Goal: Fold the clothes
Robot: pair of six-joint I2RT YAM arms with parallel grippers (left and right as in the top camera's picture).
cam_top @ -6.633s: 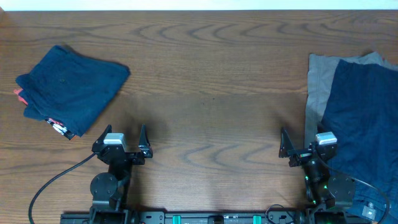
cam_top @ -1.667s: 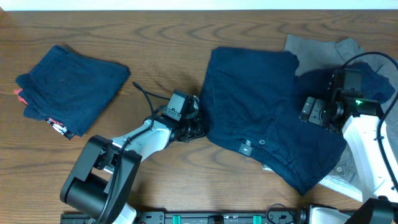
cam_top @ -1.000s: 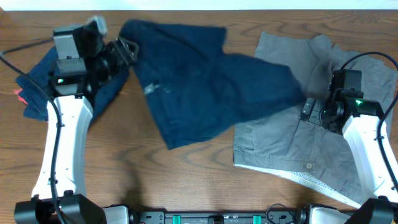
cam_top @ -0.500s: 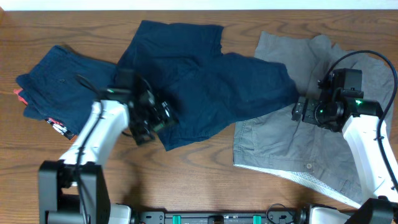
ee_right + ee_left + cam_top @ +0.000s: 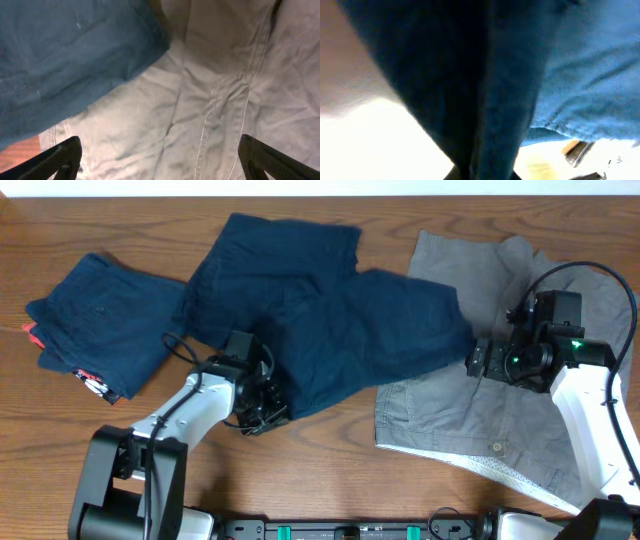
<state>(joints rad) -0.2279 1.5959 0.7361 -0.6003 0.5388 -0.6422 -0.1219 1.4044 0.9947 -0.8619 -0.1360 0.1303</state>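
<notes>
Overhead, navy shorts [image 5: 340, 320] are seen spread across the middle of the table [image 5: 330, 480]. Their left edge lies just beside a folded pile [image 5: 100, 315], whose tag [image 5: 93, 385] shows at its near corner. Their right edge overlaps a grey garment [image 5: 450, 420] that runs out to the right side. Bare wood is left along the near edge between the two arms, and in a thin strip at the far edge. The left gripper [image 5: 266, 416] is set at the shorts' near hem; the right gripper [image 5: 478, 362] is held over the grey garment, close to the navy edge. From the left wrist, dark navy cloth is seen filling most of the view, and whether the fingers are clenched cannot be told. From the right wrist, the fingers [image 5: 62, 157] are seen spread wide with nothing grasped, grey cloth beneath and the navy edge at upper left.
</notes>
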